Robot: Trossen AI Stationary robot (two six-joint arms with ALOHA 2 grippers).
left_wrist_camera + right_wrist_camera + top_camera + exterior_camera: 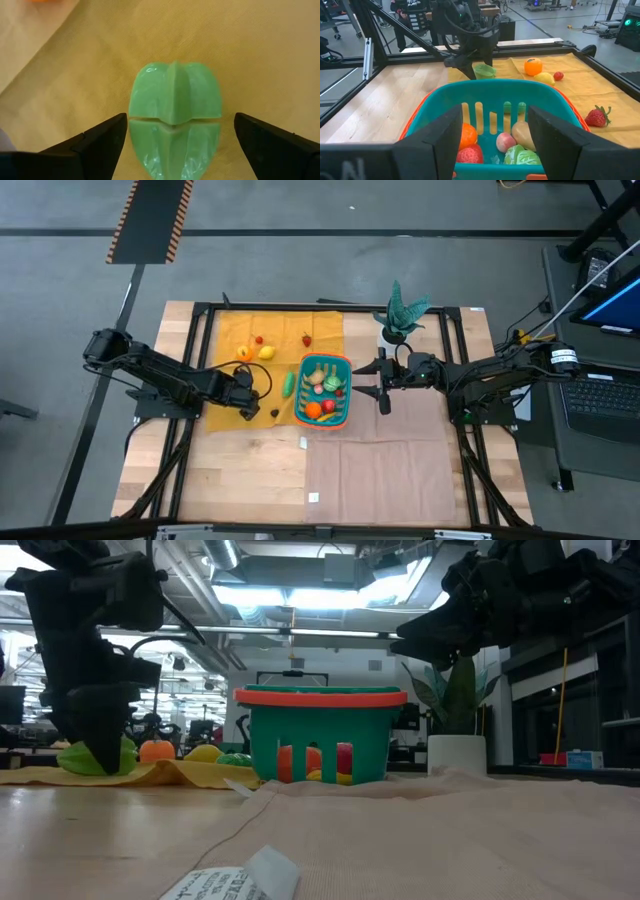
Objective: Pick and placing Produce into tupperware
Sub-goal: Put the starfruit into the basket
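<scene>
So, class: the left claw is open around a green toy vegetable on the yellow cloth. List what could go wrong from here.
1. The left claw is open either side of the green vegetable; its smooth, ridged surface could let it slip when the claw closes.
2. The claw is low over the yellow cloth, so it might pinch or drag it and disturb the orange and lemon nearby.
3. The right claw waits beside the basket; the arms could crowd each other at drop-off.

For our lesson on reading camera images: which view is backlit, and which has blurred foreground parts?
Low view: bright ceiling lights behind turn both arms into dark silhouettes, while the basket stays readable. Left wrist view: the left gripper fingers look soft-edged; the green vegetable between them is sharper. Right wrist view: the right gripper fingers are blurred too.
</scene>
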